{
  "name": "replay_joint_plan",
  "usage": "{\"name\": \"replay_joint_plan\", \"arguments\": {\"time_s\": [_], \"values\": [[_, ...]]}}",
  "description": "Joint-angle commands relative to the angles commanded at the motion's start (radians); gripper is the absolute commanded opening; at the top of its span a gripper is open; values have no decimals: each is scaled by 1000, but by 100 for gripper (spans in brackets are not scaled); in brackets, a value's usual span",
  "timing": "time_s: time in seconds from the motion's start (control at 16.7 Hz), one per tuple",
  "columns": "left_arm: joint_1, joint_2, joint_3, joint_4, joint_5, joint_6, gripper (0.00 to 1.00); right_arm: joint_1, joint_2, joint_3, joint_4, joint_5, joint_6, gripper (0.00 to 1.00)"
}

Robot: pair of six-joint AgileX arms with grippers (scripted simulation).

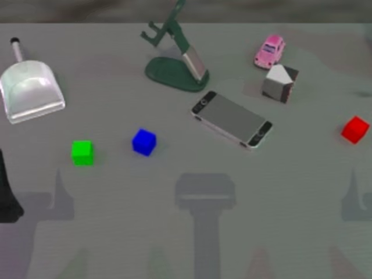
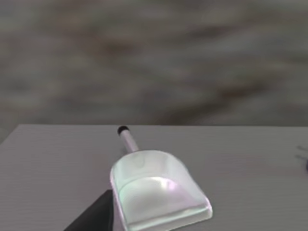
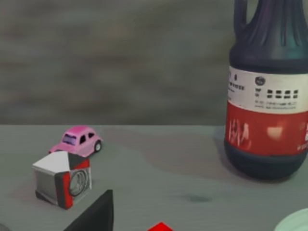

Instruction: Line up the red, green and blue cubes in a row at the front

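The green cube [image 1: 82,152] and the blue cube [image 1: 143,142] sit close together left of the middle of the table. Far off at the right edge rests the red cube [image 1: 355,129]; its top corner [image 3: 160,227] also shows in the right wrist view, just ahead of my right gripper. That gripper is outside the top view; one dark finger [image 3: 98,214] shows with nothing against it. My left gripper [image 1: 9,200] is parked at the left edge, left of the green cube and open, its finger [image 2: 96,216] beside the scoop. The front [image 1: 203,244] carries faint tool-shaped shadows.
A clear scoop [image 1: 29,87] lies back left. At the back stand a green phone stand [image 1: 174,67], a phone [image 1: 232,120], a pink toy car [image 1: 269,50] and a grey-and-white block [image 1: 279,82]. A dark bottle [image 3: 267,96] stands by the right arm.
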Motion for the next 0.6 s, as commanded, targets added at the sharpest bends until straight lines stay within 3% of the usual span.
{"name": "replay_joint_plan", "arguments": {"time_s": [0.3, 0.6], "values": [[0, 0, 0, 0, 0, 0, 100, 4, 61, 60, -42, -2, -24, 100], [0, 0, 0, 0, 0, 0, 100, 12, 372, 355, -228, -1, -129, 100]]}}
